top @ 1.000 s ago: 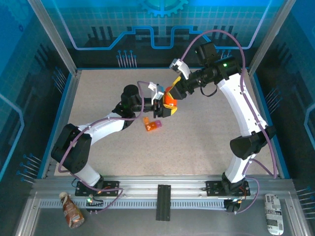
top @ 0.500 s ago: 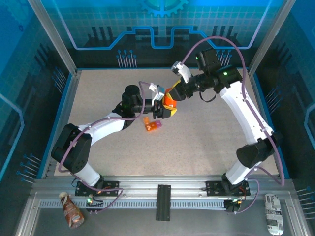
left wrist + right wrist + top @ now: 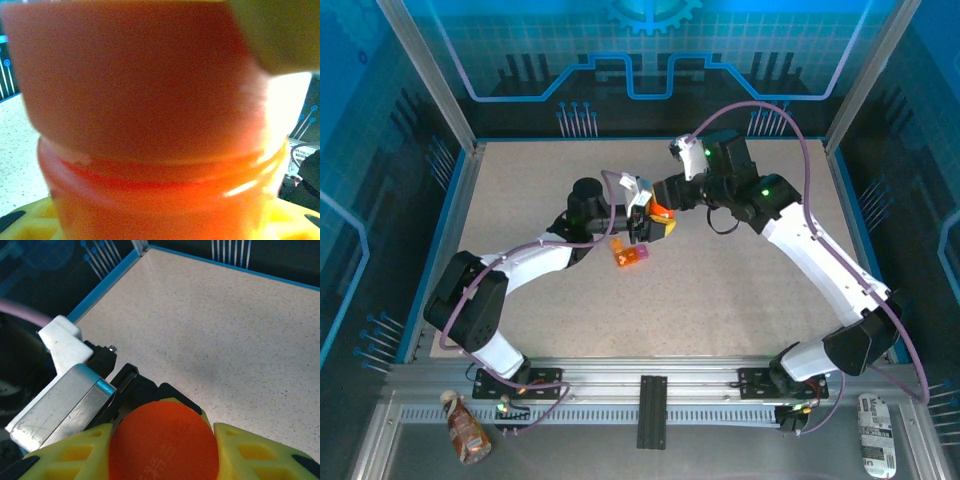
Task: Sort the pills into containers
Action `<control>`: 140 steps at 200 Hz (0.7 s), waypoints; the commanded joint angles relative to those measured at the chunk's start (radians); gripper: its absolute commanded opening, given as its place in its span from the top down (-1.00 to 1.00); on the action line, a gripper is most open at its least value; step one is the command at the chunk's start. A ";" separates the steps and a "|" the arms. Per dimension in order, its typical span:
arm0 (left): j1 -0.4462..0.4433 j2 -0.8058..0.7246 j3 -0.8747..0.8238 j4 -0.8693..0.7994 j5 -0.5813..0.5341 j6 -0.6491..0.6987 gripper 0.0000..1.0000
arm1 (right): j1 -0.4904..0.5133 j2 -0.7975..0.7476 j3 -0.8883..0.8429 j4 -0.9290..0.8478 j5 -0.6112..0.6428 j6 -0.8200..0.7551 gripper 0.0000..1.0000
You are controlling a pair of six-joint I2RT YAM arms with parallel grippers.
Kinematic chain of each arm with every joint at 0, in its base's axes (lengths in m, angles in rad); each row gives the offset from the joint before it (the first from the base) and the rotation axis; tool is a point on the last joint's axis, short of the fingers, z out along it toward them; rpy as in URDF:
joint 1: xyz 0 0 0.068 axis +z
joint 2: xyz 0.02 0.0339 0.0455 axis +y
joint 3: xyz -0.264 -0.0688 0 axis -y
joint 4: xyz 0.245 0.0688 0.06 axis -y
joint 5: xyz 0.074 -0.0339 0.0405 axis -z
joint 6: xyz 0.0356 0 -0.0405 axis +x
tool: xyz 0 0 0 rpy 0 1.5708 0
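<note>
Near the desk's [image 3: 750, 290] centre, slightly toward the far edge, the left end effector [image 3: 642, 222] is clenched on the body of an orange bottle [image 3: 661, 214]. In the left wrist view the bottle wall is pressed up close, with yellow pads [image 3: 35, 221] at the lower corners on either side. The right end effector [image 3: 667, 196] comes in from the far-right side, directly above the left one. In its wrist view its yellow fingers [image 3: 255, 452] sit tight against both sides of the round orange cap [image 3: 162, 440], so I read it as clasped on the cap; whether the cap has loosened cannot be told. Both end effectors therefore grip the same bottle, one low, one on top, and the bottle stands roughly upright between them. No loose pills are visible. The containers [image 3: 630, 255] lie flat on the desk just on the near-edge side of the left end effector, apart from it and from the bottle. Their long axis runs roughly parallel to the near edge, slanting slightly, with the orange compartments toward the left edge and the pink-purple end toward the right. The left end effector is the nearer of the two. Judgement: the current step is opening the bottle. Any pour then calls for a short shift toward the near edge, so the bottle mouth ends over the compartments rather than beside them.
</note>
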 commanded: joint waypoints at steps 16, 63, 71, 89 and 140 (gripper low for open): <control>-0.012 -0.045 0.035 0.155 -0.042 -0.003 1.00 | 0.056 0.015 -0.039 -0.014 0.000 0.101 0.27; -0.010 -0.040 0.042 0.132 -0.009 -0.003 1.00 | -0.068 -0.040 0.047 -0.009 -0.223 -0.021 -0.44; -0.011 -0.038 0.044 0.128 0.003 -0.006 1.00 | -0.096 -0.052 0.070 -0.023 -0.275 -0.056 -0.55; -0.011 -0.037 0.044 0.129 0.028 -0.011 1.00 | -0.165 -0.039 0.161 -0.117 -0.416 -0.150 -0.67; -0.010 -0.027 0.078 0.072 0.116 -0.020 1.00 | -0.214 0.097 0.436 -0.477 -0.495 -0.483 -0.64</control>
